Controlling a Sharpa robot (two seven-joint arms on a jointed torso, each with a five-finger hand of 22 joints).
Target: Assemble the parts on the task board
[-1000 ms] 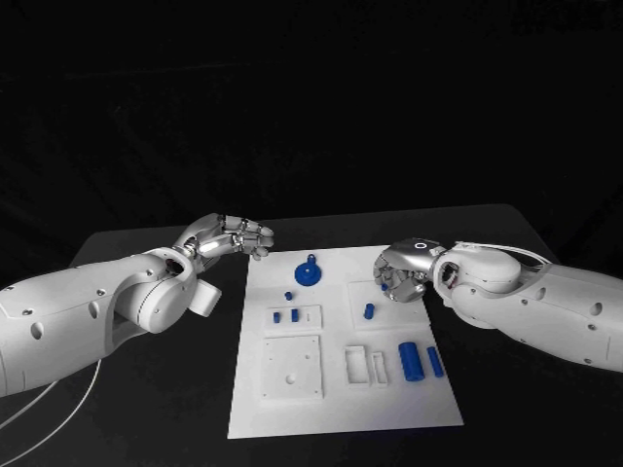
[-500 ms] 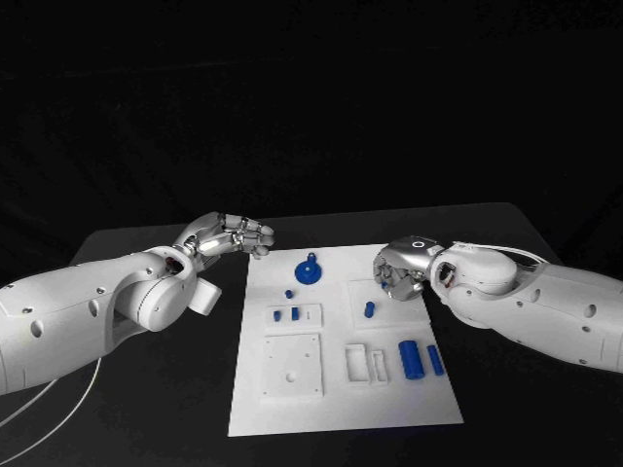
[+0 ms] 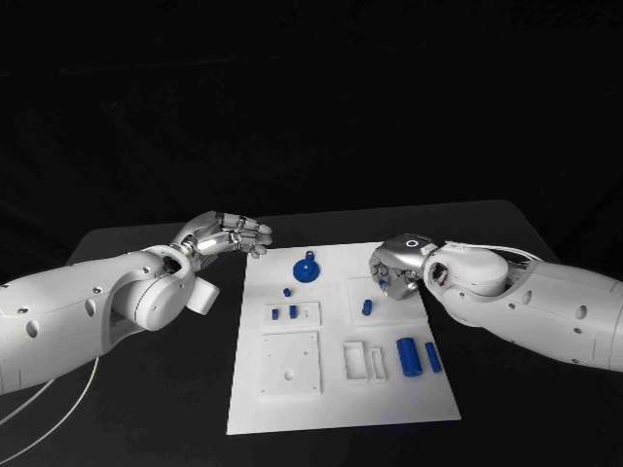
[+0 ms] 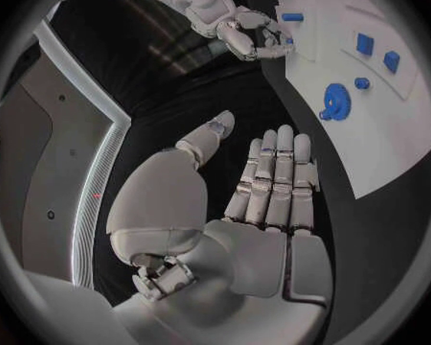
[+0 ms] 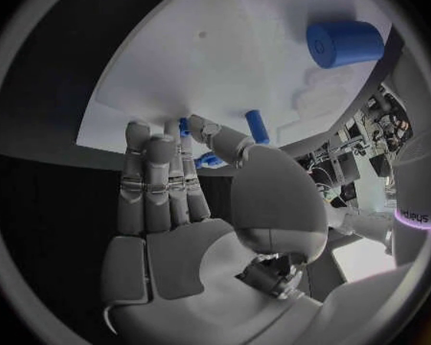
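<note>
The white task board lies in the middle of the table. On it are a blue round disc, two small blue blocks, a short blue peg, a thick blue cylinder and a thin one. My right hand hovers over the board's far right edge, fingers curled in and holding nothing; the short peg lies just past its thumb. My left hand is off the board's far left corner, with straight fingers and an empty palm.
Raised white fixtures sit on the board: a square plate and a slotted block. Black tabletop surrounds the board. A white cable trails under my left arm.
My right hand has closed slightly further over the board's right edge. The left hand and the parts have not moved.
</note>
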